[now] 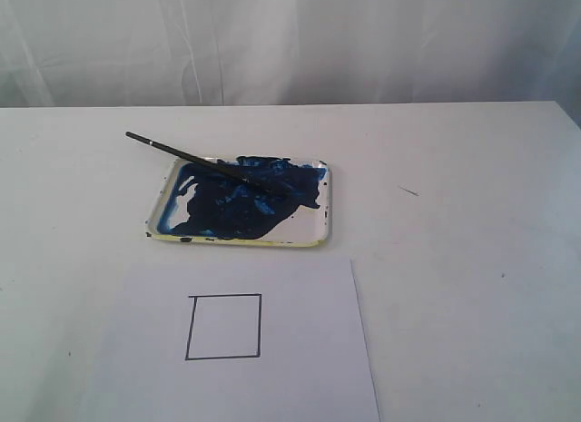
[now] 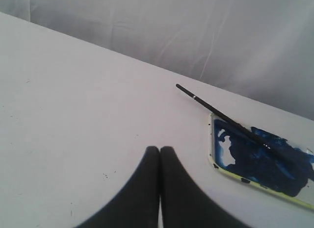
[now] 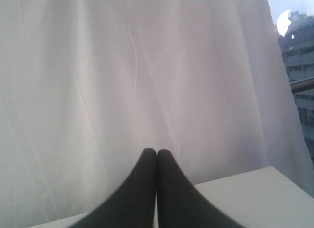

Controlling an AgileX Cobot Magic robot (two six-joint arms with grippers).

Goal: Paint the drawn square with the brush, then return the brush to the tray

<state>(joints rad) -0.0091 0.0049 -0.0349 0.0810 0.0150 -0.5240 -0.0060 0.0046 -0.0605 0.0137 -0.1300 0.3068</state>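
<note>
A: Entry. The white bench (image 1: 472, 168) is seen across the whole exterior view; its far edge is met by a white curtain (image 1: 290, 41). A wide stretch of bare surface is noted right of the tray, broken only by a small dark mark (image 1: 408, 191).

B: Paper and tray?

A: A white paper sheet (image 1: 300, 368) is laid at the near side, its right edge running aslant. The tray (image 1: 254, 241) is placed just beyond it, apart from it, and is smeared with dark blue paint (image 1: 236, 200).

B: Task items?

A: The drawn square (image 1: 224, 327) is found on the sheet, its inside white. The brush (image 1: 182, 152) is rested with its tip in the paint, the handle carried out over the tray's far left rim.

B: Tools?

A: The left tool (image 2: 160, 149) is pressed together with nothing pinched, over bare bench beside the tray. The right tool (image 3: 156, 152) is likewise pressed together, pointed at the curtain.
</note>
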